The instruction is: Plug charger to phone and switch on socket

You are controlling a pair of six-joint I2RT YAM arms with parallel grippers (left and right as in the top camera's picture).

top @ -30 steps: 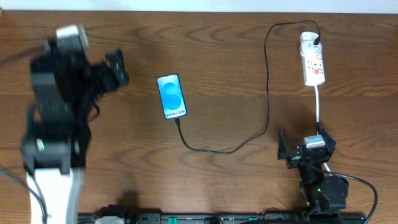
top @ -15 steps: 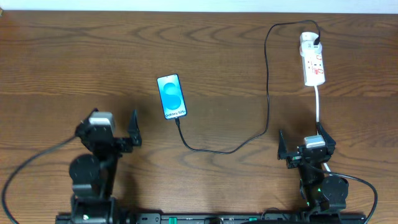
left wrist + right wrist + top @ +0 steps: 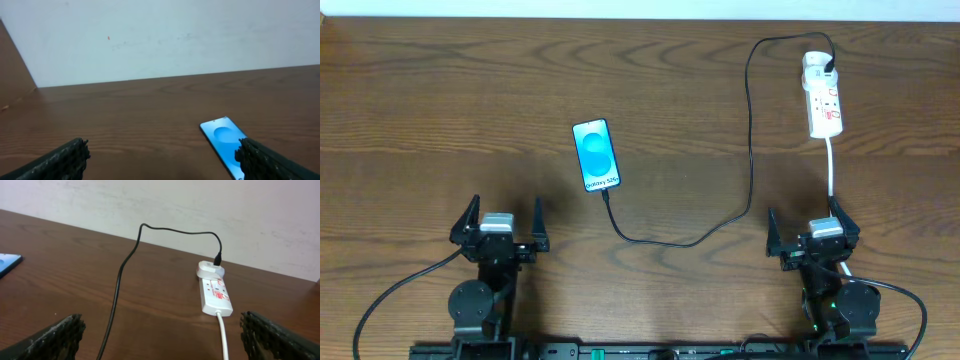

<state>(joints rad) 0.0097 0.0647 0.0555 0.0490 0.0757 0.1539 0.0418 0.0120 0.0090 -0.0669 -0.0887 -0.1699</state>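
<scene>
The phone [image 3: 597, 154] lies on the wooden table with its light-blue screen up; it also shows in the left wrist view [image 3: 222, 143]. The thin black charger cable [image 3: 750, 150] runs from the phone's near end in a loop to a white adapter on the socket [image 3: 823, 97], a white power strip with red markings at the far right, also seen in the right wrist view [image 3: 215, 288]. My left gripper [image 3: 500, 222] is open and empty near the front left. My right gripper [image 3: 812, 226] is open and empty at the front right, near the strip's white cord [image 3: 831, 170].
A pale wall [image 3: 160, 35] stands behind the table's far edge. The table's front edge holds the two arm bases. The black cable [image 3: 117, 290] crosses the wood between the phone and the right gripper.
My left arm has drawn back from beside the phone to the front left and lowered. The right arm, phone, cable and strip have not moved.
</scene>
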